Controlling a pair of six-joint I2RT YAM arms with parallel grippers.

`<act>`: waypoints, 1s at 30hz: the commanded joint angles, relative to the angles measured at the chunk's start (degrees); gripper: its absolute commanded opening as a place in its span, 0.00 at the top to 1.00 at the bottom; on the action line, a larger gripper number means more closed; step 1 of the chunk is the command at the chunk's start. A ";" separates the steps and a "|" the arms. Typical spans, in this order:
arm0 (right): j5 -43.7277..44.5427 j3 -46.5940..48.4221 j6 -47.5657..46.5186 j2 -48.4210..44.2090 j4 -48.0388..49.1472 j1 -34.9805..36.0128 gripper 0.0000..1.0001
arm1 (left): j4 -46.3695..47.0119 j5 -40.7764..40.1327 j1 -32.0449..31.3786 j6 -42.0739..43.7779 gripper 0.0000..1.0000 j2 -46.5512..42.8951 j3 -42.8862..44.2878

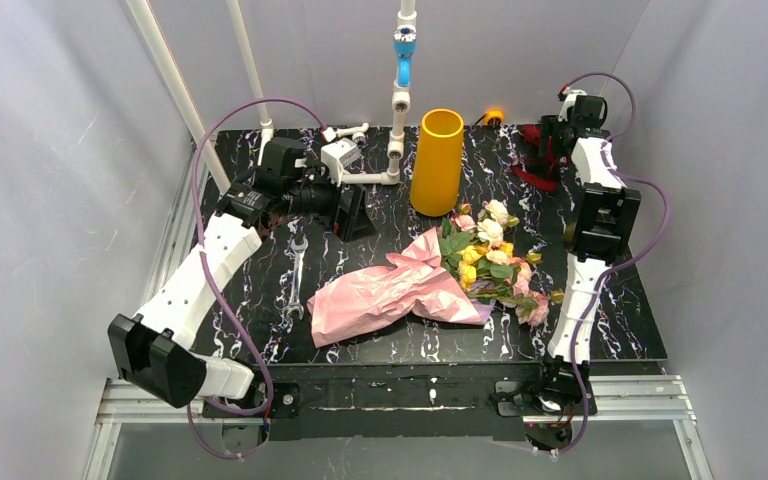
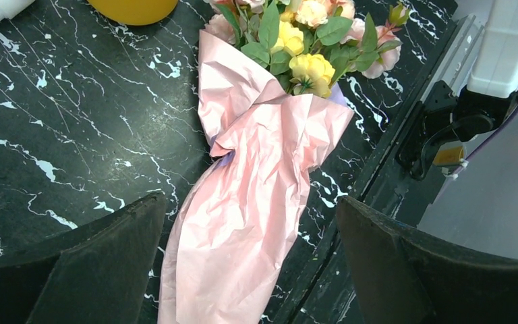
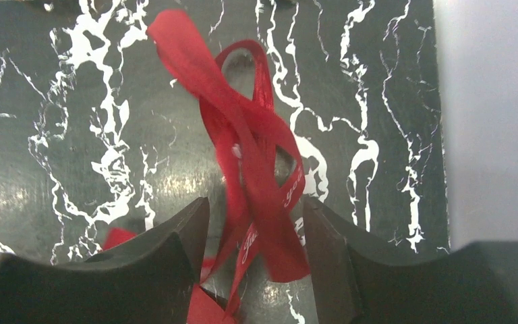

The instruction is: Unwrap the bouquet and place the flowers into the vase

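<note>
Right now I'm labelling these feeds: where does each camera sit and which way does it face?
Top external: above, behind the bases, looking down on the table; both arms show.
Left wrist: on the left arm, facing down at the bouquet; left pincer shows, open.
Right wrist: on the right arm, facing down at the red ribbon; right pincer shows, parted.
Shared: top and left wrist show bouquet and vase.

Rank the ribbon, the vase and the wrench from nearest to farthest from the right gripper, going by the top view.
1. Ribbon: directly at the right gripper, in the far right corner.
2. Vase: further left, at the back middle.
3. Wrench: farthest, well over on the left side.
</note>
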 commanded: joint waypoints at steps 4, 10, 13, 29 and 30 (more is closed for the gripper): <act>-3.92 -1.13 -3.79 -7.92 -3.86 0.09 0.07 | -1.60 1.53 0.16 4.46 0.02 1.13 -0.59; -14.64 -4.74 -5.05 -17.85 -4.84 0.07 0.02 | -0.86 6.57 0.16 11.16 0.02 2.33 -3.60; -17.77 -5.06 -6.52 -22.59 -8.18 0.09 0.01 | -0.88 8.19 0.08 13.22 0.02 4.95 -3.83; -35.64 -47.81 -8.00 -60.49 -23.12 8.30 0.11 | 6.54 4.66 -7.83 11.69 0.16 22.52 -3.62; -35.41 -50.29 -7.96 -62.53 -23.02 9.32 0.12 | 6.74 4.14 -8.31 11.35 0.18 23.39 -3.67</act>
